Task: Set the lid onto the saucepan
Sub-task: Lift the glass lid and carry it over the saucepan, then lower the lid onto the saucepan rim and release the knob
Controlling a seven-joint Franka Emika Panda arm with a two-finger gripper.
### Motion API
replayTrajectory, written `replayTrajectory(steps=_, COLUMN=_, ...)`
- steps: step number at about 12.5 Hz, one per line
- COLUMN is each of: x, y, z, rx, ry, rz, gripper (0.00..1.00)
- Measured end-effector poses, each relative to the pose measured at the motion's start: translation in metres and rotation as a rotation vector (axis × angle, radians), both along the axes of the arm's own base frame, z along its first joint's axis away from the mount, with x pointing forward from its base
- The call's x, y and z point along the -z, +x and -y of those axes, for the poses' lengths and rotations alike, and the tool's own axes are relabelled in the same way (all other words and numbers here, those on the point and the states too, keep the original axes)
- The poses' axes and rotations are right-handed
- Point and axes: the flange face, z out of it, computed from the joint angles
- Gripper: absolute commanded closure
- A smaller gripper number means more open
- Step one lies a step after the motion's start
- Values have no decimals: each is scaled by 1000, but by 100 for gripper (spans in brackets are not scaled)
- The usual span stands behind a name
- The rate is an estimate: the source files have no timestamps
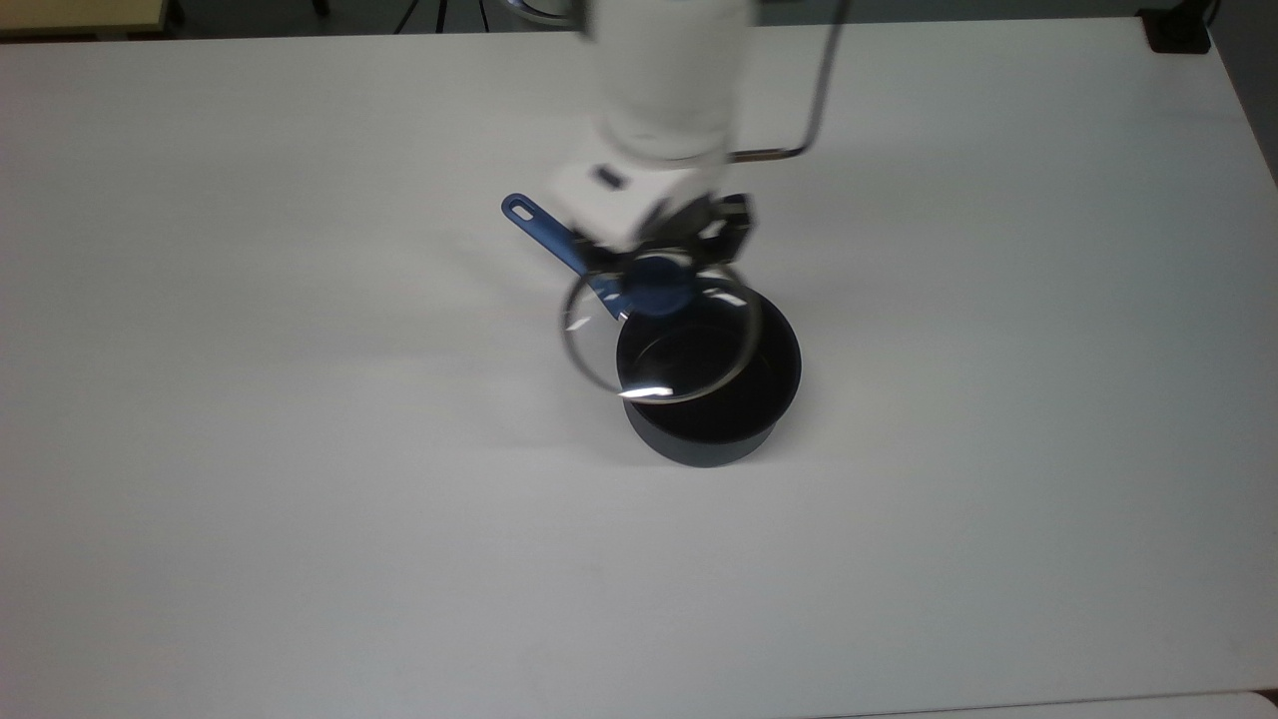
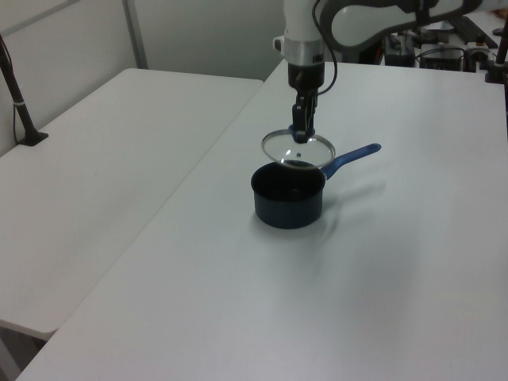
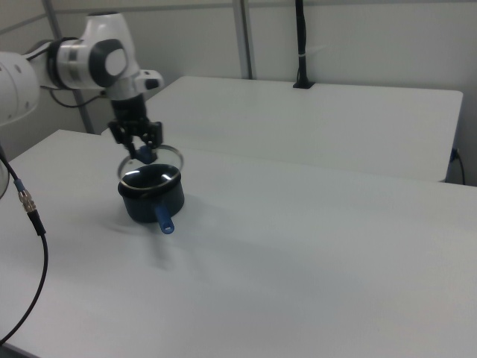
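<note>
So the gripper [image 1: 661, 268] has its jaws clamped on the blue knob [image 1: 660, 285] of the lid [image 1: 659, 335] — the glass disc hangs in the air, off the tabletop [image 1: 300, 499]. It's just above the saucepan [image 1: 709, 374] but not centred: in the top view it overlaps the pan's upper-left rim and sticks out over the base of the blue handle [image 1: 559, 248]. The saucepan sits upright on the tabletop, open — handle pointing to the top view's upper left.
</note>
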Motion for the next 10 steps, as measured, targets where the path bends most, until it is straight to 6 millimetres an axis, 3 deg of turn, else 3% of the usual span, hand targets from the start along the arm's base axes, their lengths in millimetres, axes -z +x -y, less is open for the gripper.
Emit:
replayTrajectory(steps=1, x=1, y=-5, z=-22, rx=-12, ry=0, rz=-1, gripper=77)
replayTrajectory(steps=3, x=8, y=-9, z=-41, rx=-27, ry=-2, rz=-11, gripper=77)
replayTrajectory(steps=10, x=29, y=-3, z=-51, rx=-27, ry=-5, rz=-30, gripper=76)
